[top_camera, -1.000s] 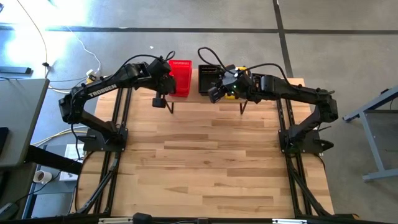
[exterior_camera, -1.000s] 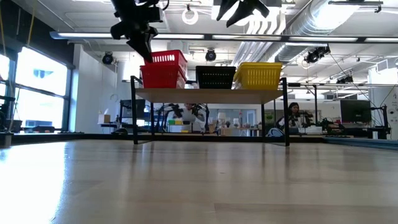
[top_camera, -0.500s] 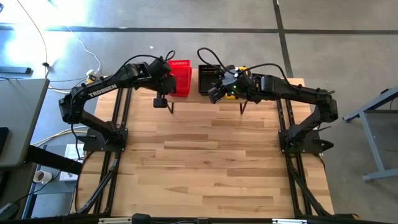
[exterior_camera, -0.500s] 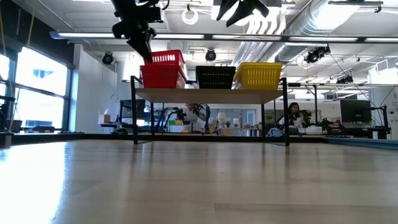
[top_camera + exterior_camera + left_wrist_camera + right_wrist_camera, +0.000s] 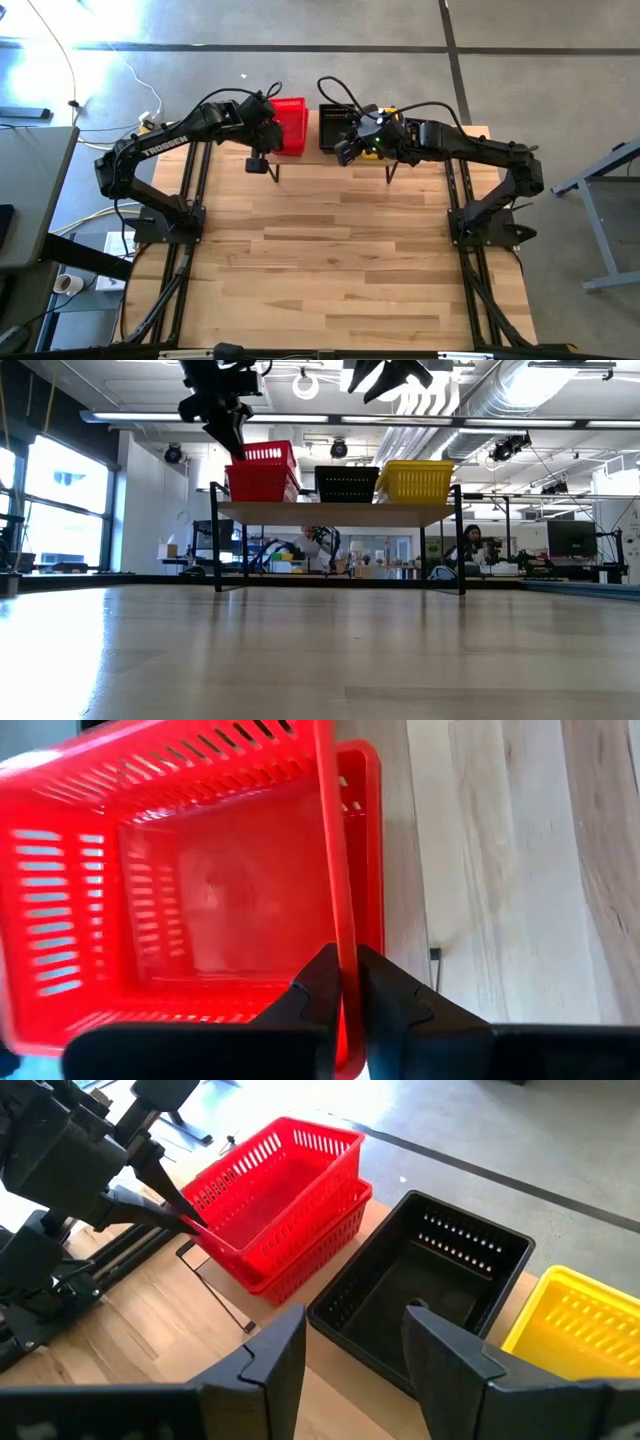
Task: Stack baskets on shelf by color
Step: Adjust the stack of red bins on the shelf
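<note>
The shelf point(image 5: 340, 513) stands at the table's far edge and carries three colours in a row. On its left, a red basket point(image 5: 285, 1175) sits askew in a second red basket point(image 5: 320, 1240). The black basket point(image 5: 420, 1285) stands in the middle and the yellow basket point(image 5: 413, 480) on the right. My left gripper point(image 5: 343, 982) is shut on the top red basket. My right gripper point(image 5: 345, 1350) hovers open above the black basket's near side, touching nothing. My left gripper pinches the top red basket's short end wall at its rim point(image 5: 341, 910), on the side toward the open tabletop, with one finger point(image 5: 318, 982) inside the basket and one outside. It comes slanting down from the left. The basket rests nested, slightly tilted, in the lower red one.
The wooden tabletop point(image 5: 330, 260) in front of the shelf is bare planking. The shelf's thin black legs point(image 5: 217, 550) stand near the table's far edge. Beyond the table the low view shows a room with desks and a seated person point(image 5: 470, 545).
</note>
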Controlling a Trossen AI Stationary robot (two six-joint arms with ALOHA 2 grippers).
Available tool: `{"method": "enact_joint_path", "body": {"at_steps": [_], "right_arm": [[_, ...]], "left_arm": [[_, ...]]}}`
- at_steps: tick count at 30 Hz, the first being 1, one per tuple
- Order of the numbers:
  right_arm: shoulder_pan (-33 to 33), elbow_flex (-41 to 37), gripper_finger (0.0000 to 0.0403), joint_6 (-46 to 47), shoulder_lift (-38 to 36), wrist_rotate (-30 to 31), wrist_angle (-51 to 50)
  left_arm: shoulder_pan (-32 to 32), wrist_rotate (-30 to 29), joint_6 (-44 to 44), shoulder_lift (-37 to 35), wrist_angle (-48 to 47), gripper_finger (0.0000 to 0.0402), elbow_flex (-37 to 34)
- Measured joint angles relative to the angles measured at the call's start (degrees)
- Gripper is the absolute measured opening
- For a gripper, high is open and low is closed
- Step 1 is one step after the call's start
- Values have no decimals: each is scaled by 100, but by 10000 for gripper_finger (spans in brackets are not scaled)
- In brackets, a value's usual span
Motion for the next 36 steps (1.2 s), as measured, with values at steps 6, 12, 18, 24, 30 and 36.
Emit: {"method": "enact_joint_path", "body": {"at_steps": [6,12,18,24,30,36], "right_arm": [[0,0,151,103,0,-38,0],[0,0,151,103,0,-40,0],[2,0,151,103,0,-40,0],[2,0,151,105,0,-42,2],[2,0,151,255,0,-42,2],[11,0,151,295,0,-62,3]], "left_arm": [[-15,0,0,0,16,51,0],[-146,0,-19,0,26,86,2],[-246,-286,-152,0,47,118,2],[-267,-1316,-204,-91,59,125,4],[-267,-1066,-451,-309,138,118,7],[-204,-1700,-381,-345,88,118,7]]}}
